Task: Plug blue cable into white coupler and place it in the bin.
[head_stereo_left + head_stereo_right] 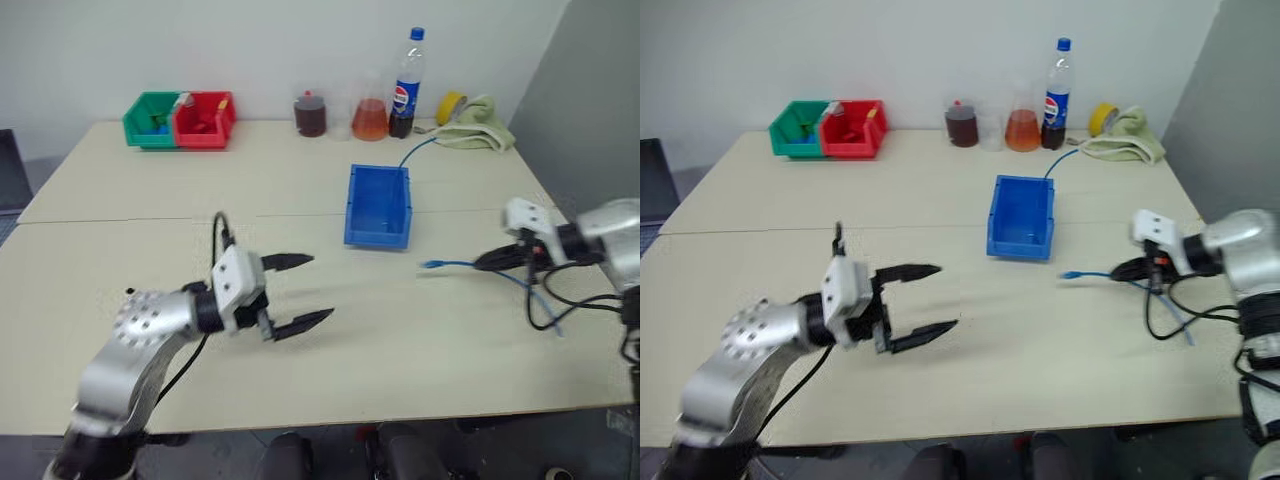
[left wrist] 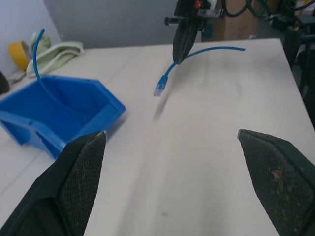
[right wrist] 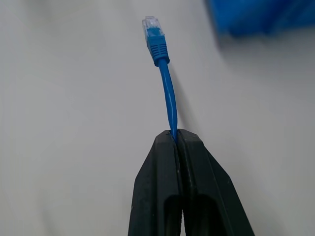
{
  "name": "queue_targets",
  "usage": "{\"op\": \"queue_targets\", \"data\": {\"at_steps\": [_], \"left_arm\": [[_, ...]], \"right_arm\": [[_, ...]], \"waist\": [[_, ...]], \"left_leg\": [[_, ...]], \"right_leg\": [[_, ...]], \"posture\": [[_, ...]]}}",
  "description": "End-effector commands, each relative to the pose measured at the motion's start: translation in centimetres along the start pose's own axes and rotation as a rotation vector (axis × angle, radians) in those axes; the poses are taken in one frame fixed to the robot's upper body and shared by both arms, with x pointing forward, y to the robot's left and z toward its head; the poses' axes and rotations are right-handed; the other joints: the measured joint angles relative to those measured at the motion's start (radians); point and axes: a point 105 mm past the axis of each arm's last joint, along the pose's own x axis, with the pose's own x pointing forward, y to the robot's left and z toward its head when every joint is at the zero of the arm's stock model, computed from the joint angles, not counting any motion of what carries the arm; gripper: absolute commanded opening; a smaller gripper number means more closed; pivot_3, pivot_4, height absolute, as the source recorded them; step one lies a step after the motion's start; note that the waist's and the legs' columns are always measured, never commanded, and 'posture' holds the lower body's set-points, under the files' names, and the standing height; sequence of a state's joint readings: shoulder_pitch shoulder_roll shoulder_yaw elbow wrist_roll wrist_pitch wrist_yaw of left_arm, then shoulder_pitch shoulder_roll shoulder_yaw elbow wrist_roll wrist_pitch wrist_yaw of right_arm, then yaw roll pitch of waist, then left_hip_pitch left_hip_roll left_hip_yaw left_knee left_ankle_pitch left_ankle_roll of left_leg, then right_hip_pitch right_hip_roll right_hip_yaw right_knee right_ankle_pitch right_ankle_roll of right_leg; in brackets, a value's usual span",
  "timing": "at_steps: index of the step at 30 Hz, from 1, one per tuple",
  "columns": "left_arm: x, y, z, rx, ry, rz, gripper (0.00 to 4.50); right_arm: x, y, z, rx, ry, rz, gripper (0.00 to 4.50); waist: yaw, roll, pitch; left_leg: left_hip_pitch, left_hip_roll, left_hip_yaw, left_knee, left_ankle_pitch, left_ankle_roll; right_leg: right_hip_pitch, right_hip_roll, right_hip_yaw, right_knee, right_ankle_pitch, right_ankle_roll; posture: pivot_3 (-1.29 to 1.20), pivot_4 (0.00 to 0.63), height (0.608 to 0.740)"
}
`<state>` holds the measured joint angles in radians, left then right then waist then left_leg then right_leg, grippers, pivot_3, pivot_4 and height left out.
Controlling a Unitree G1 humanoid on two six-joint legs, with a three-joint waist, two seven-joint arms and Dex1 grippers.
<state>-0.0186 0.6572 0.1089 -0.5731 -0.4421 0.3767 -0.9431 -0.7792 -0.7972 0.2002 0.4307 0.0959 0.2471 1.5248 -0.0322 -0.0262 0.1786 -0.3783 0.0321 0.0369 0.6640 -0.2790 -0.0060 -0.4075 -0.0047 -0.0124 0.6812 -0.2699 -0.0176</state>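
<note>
We see our right gripper (image 3: 176, 137) pinched tight on the blue cable (image 3: 166, 93), with a short length of it sticking out past the fingertips and ending in a clear plug. In the head views that plug hangs just above the desk (image 1: 300, 190), pointing toward our left side, a little in front of and to the right of the bin (image 1: 378, 205). The cable trails back behind the right gripper (image 1: 487, 262) in loose curves over the desk near its right edge. Another stretch of blue cable rises out of the bin's far corner and runs toward the folded cloth (image 1: 478, 124) at the back of the desk.

Our left gripper (image 1: 300, 292) hovers over the near left part of the desk, its two black fingers spread wide and holding nothing, aimed toward the right gripper. The bin sits upright near the middle of the desk, well apart from both grippers.

Along the back edge stand a green bin (image 1: 150, 120) and a red bin (image 1: 205, 119) side by side, a jar of dark liquid (image 1: 310, 114), a flask of orange liquid (image 1: 370, 118), a cola bottle (image 1: 406, 84) and a roll of yellow tape (image 1: 451, 105).

We cannot make out the white coupler.
</note>
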Motion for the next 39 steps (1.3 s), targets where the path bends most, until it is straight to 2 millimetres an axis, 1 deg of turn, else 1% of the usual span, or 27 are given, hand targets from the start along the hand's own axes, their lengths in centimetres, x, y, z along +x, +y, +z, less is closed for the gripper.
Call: {"op": "queue_targets", "data": {"at_steps": [1, 2, 5, 6, 9, 12, 14, 17, 19, 22, 26, 30, 34, 39], "left_arm": [[-1.9, -0.3, 0.7, 0.001, 0.010, 0.137, 4.50], [-2.2, -0.5, 0.5, -0.010, 0.017, 0.151, 4.50], [-3.8, -2.4, -0.9, -0.086, 0.080, 0.241, 4.50], [-4.4, -2.9, -1.3, -0.102, 0.098, 0.271, 4.50], [-5.6, -4.0, -2.0, -0.159, 0.130, 0.352, 4.50], [-6.3, -4.9, -2.5, -0.186, 0.158, 0.410, 4.50], [-6.8, -4.9, -2.8, -0.187, 0.179, 0.462, 4.50], [-7.4, -4.6, -3.1, -0.190, 0.183, 0.517, 4.50], [-7.7, -4.9, -3.3, -0.196, 0.193, 0.530, 4.50], [-8.0, -5.2, -3.5, -0.199, 0.204, 0.542, 4.50], [-8.0, -5.2, -3.6, -0.193, 0.208, 0.549, 4.50], [-8.0, -5.3, -3.5, -0.191, 0.206, 0.552, 4.50], [-8.2, -5.5, -3.6, -0.192, 0.214, 0.559, 4.50], [-8.5, -4.9, -3.7, -0.204, 0.207, 0.609, 4.50]], "right_arm": [[2.9, 1.2, 3.0, -0.074, -0.093, 0.054, 0.01], [3.5, 1.3, 3.3, -0.078, -0.104, 0.059, 0.01], [6.9, 2.0, 5.4, -0.099, -0.183, 0.069, 0.01], [7.7, 2.2, 6.0, -0.106, -0.201, 0.076, 0.01], [9.4, 2.3, 7.0, -0.111, -0.224, 0.065, 0.01], [10.9, 2.6, 7.5, -0.127, -0.229, 0.071, 0.01], [12.1, 2.4, 7.6, -0.155, -0.217, 0.051, 0.01], [13.0, 2.5, 7.9, -0.184, -0.210, 0.049, 0.01], [14.0, 2.2, 8.4, -0.231, -0.205, 0.024, 0.01], [15.5, 2.3, 8.8, -0.266, -0.201, 0.024, 0.01], [17.4, 2.8, 8.8, -0.297, -0.182, 0.025, 0.01], [18.1, 3.6, 8.6, -0.317, -0.173, 0.073, 0.01], [18.1, 4.9, 9.1, -0.330, -0.194, 0.124, 0.01], [18.6, 4.8, 9.1, -0.321, -0.192, 0.096, 0.01]], "waist": [[0.002, 0.000, 0.000], [0.005, 0.000, 0.000], [0.008, 0.000, 0.000], [0.006, 0.000, 0.000], [0.009, 0.000, 0.001], [0.018, 0.000, 0.000], [0.017, -0.001, 0.000], [0.015, -0.001, 0.000], [0.015, -0.001, 0.000], [0.005, -0.001, 0.000], [0.001, -0.002, 0.000], [0.002, -0.002, 0.000], [0.002, -0.002, 0.000], [0.002, -0.002, 0.000]], "left_leg": [[0.000, 0.000, -0.001, 0.000, 0.000, 0.000], [0.000, 0.000, -0.001, 0.000, 0.000, 0.000], [-0.001, 0.000, -0.002, 0.000, 0.000, 0.000], [-0.001, -0.001, -0.002, 0.000, 0.000, 0.000], [-0.001, -0.001, -0.002, 0.000, 0.000, 0.000], [-0.001, -0.002, -0.003, 0.000, 0.000, 0.000], [-0.001, -0.001, -0.002, 0.000, 0.000, 0.001], [0.000, -0.001, -0.002, 0.000, 0.000, 0.001], [0.000, -0.001, -0.002, 0.000, 0.000, 0.001], [-0.001, -0.001, -0.001, 0.000, 0.000, 0.001], [-0.001, 0.000, -0.001, -0.001, 0.000, 0.001], [-0.001, 0.000, -0.001, -0.001, 0.000, 0.001], [-0.001, 0.000, -0.001, -0.001, 0.000, 0.001], [-0.001, 0.001, -0.002, -0.001, 0.000, 0.001]], "right_leg": [[0.000, 0.000, -0.001, 0.000, 0.000, 0.000], [0.000, 0.000, -0.001, 0.000, 0.000, 0.000], [0.000, 0.000, -0.002, 0.000, 0.000, 0.000], [0.000, -0.001, -0.002, -0.001, 0.000, 0.000], [0.000, -0.002, -0.002, -0.001, 0.000, -0.001], [0.000, -0.002, -0.003, -0.001, 0.000, -0.001], [0.000, -0.002, -0.003, -0.001, 0.000, -0.001], [0.000, -0.001, -0.002, -0.001, 0.000, -0.001], [0.000, 0.000, -0.002, -0.001, 0.000, -0.001], [-0.001, 0.000, -0.002, -0.001, 0.000, -0.001], [-0.002, 0.001, -0.002, -0.001, 0.001, -0.004], [-0.002, 0.001, -0.002, -0.001, 0.001, -0.004], [-0.002, 0.001, -0.002, -0.001, 0.001, -0.004], [-0.002, 0.001, -0.002, 0.000, 0.000, -0.003]], "posture": [[0.00, 0.150, 0.740], [0.00, 0.150, 0.740], [0.00, 0.150, 0.740], [0.00, 0.150, 0.740], [0.00, 0.150, 0.740], [0.00, 0.150, 0.740], [0.00, 0.150, 0.740], [0.00, 0.150, 0.740], [0.00, 0.150, 0.740], [0.00, 0.150, 0.740], [0.00, 0.150, 0.740], [0.00, 0.150, 0.740], [0.00, 0.150, 0.740], [0.00, 0.150, 0.740]]}}
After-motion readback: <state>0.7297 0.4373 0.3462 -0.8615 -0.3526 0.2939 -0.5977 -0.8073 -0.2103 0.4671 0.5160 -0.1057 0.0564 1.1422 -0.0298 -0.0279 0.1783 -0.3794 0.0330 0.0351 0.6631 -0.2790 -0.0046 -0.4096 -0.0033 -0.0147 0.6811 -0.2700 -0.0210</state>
